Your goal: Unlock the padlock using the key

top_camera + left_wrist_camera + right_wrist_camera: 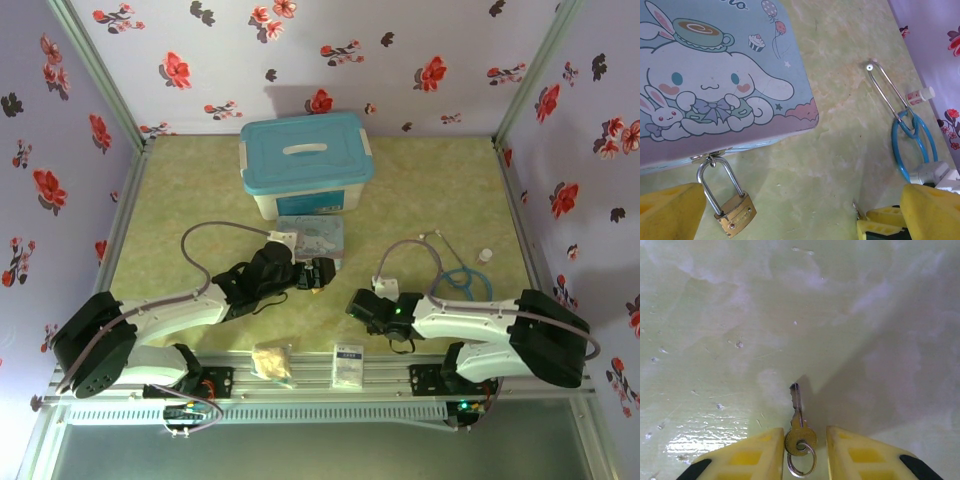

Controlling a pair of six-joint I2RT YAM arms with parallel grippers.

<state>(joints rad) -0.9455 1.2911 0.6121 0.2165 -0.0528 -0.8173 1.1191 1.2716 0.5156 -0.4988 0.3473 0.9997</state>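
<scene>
Right gripper [805, 432] fingers sit apart astride the key [797, 416], which lies on the table [790, 300]. Left wrist view: left gripper [800, 200], also spread, near the padlock [735, 215] hooked to the cartoon tin [715, 75]; the tin's lettering is cut off and unreadable.

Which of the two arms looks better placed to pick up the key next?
Right, likely. The right gripper straddles the key on the table, jaws open beside its head. The left gripper hovers near the padlock hanging from the cartoon tin.
</scene>
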